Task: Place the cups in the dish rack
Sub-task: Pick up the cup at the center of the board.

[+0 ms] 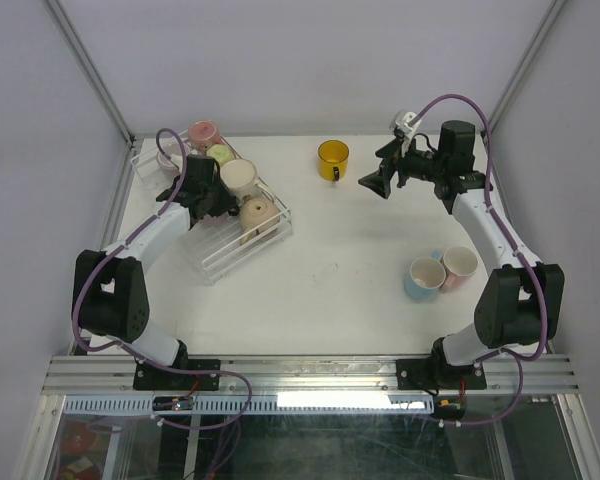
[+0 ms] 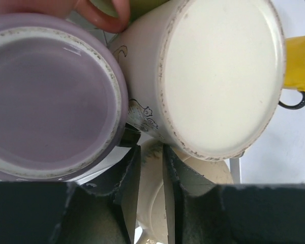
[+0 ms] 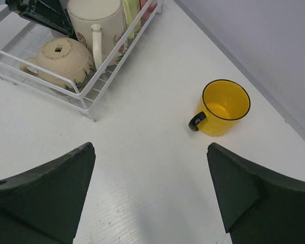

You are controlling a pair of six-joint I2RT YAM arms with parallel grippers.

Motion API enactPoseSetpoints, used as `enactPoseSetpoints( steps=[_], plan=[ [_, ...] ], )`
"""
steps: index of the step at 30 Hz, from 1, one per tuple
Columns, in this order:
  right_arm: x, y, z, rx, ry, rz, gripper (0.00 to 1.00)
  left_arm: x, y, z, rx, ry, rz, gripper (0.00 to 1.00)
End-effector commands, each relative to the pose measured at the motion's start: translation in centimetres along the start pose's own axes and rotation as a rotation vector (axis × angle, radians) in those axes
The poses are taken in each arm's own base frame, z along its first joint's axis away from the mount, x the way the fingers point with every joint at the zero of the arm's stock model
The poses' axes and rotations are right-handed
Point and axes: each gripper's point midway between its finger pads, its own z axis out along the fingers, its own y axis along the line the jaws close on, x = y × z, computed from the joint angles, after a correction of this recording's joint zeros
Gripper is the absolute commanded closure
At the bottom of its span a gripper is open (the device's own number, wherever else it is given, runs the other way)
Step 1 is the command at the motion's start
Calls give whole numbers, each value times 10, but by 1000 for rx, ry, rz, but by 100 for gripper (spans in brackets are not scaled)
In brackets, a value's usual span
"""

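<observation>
The white dish rack (image 1: 212, 262) stands at the left and also shows in the right wrist view (image 3: 81, 99). It holds a pink cup (image 1: 202, 133), a green cup (image 1: 219, 154), a cream cup (image 1: 238, 176) and a beige cup (image 1: 257, 215). My left gripper (image 1: 223, 202) is in the rack, jaws a narrow gap apart beside the lilac cup (image 2: 51, 96) and the cream cup (image 2: 218, 76). My right gripper (image 1: 380, 182) is open and empty, short of the yellow cup (image 1: 332, 160), which stands upright (image 3: 224, 107).
A light blue cup (image 1: 425, 277) and a pink cup (image 1: 459, 265) stand side by side on the table by the right arm. Grey walls close in the back and both sides.
</observation>
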Motion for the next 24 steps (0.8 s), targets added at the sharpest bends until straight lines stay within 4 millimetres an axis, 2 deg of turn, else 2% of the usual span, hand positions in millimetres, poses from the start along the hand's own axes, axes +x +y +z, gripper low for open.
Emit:
enactPoseSetpoints(
  steps=[1, 7, 13, 20, 24],
  plan=[
    [-20, 0, -4, 10, -34, -57, 6, -25, -41, -9, 139, -83, -37, 79],
    [-20, 1, -4, 7, -33, -56, 6, -27, -42, -14, 155, -93, -32, 79],
    [-18, 5, 0, -15, -28, -46, 6, -34, -39, -39, 160, -138, 10, 75],
    [-24, 12, 14, -72, -22, 10, 6, -54, -41, -87, 205, -263, 101, 68],
    [-29, 12, 28, -93, -6, 139, 5, -73, -41, -117, 225, -386, 150, 53]
  ],
)
